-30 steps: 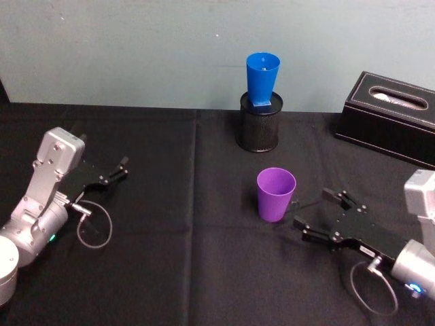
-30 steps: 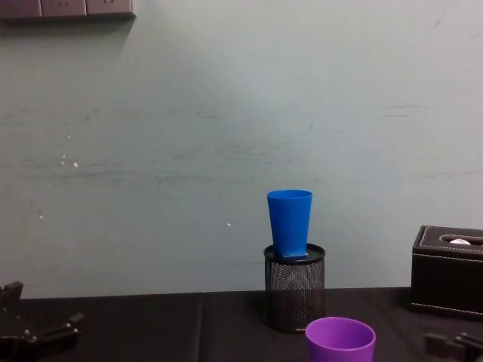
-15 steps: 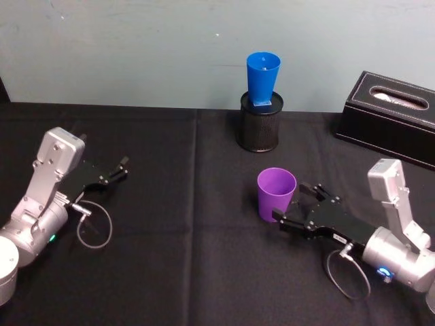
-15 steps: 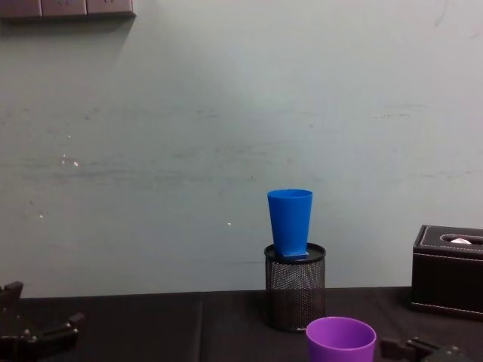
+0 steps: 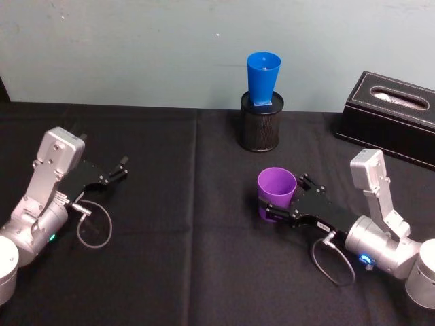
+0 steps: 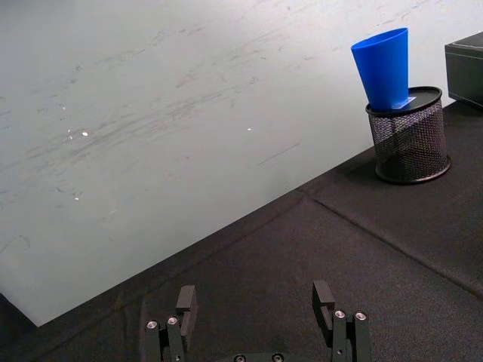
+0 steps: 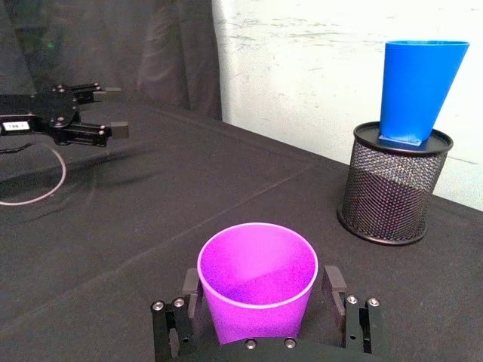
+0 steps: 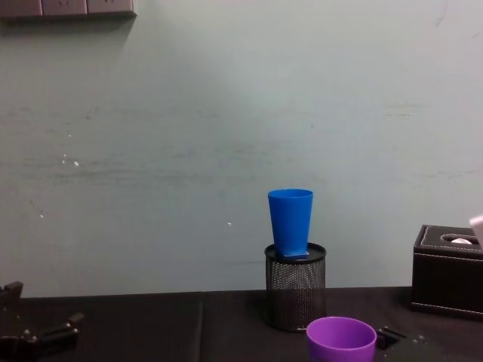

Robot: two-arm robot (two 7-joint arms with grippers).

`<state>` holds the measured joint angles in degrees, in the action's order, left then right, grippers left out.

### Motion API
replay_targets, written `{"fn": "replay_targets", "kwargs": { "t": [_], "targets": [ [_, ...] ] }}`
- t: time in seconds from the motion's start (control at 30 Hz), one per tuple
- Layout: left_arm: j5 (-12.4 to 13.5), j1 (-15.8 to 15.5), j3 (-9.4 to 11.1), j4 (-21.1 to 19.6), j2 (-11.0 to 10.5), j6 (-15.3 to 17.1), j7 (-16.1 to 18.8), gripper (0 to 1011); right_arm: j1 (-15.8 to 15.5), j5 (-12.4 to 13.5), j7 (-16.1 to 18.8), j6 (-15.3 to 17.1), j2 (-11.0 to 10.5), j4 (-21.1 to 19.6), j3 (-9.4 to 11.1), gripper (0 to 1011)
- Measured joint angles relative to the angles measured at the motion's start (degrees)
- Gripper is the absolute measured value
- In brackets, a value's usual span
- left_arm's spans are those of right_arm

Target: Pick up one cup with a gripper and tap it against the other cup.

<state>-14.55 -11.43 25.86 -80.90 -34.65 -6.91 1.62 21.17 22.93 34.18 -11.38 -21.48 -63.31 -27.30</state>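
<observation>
The purple cup [image 5: 276, 192] [image 7: 256, 275] [image 8: 341, 339] stands upright on the black cloth. My right gripper [image 5: 285, 199] [image 7: 260, 290] is open around its lower half, one finger on each side, with slim gaps to the cup wall. The blue cup [image 5: 262, 76] [image 6: 383, 66] [image 7: 417, 89] [image 8: 290, 221] sits upright on the closed top of a black mesh pen holder [image 5: 259, 129] [image 7: 389, 192] [image 8: 295, 294], behind the purple cup. My left gripper [image 5: 121, 170] [image 6: 255, 302] rests open and empty at the far left of the table.
A black tissue box [image 5: 394, 112] [image 8: 449, 271] stands at the back right, near the pen holder. Loose cable loops [image 5: 92, 231] hang by both wrists. Black cloth covers the table up to the pale wall behind.
My right arm has swung in toward the purple cup, and its open fingers now flank the cup instead of standing off to its right. The left arm and both cups are unmoved.
</observation>
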Motion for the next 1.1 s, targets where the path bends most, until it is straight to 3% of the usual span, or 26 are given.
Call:
{"fn": "replay_targets", "kwargs": {
  "t": [0.53,1.1],
  "targets": [
    [0.0,0.0,0.0,0.0,0.0,0.0,0.0,1005,1.6,-1.7,0.6,-0.2,3.1,2.8,0.8,1003],
    [0.0,0.0,0.0,0.0,0.0,0.0,0.0,1004,1.5,-1.4,0.5,-0.3,2.8,2.6,0.8,972]
  ]
}}
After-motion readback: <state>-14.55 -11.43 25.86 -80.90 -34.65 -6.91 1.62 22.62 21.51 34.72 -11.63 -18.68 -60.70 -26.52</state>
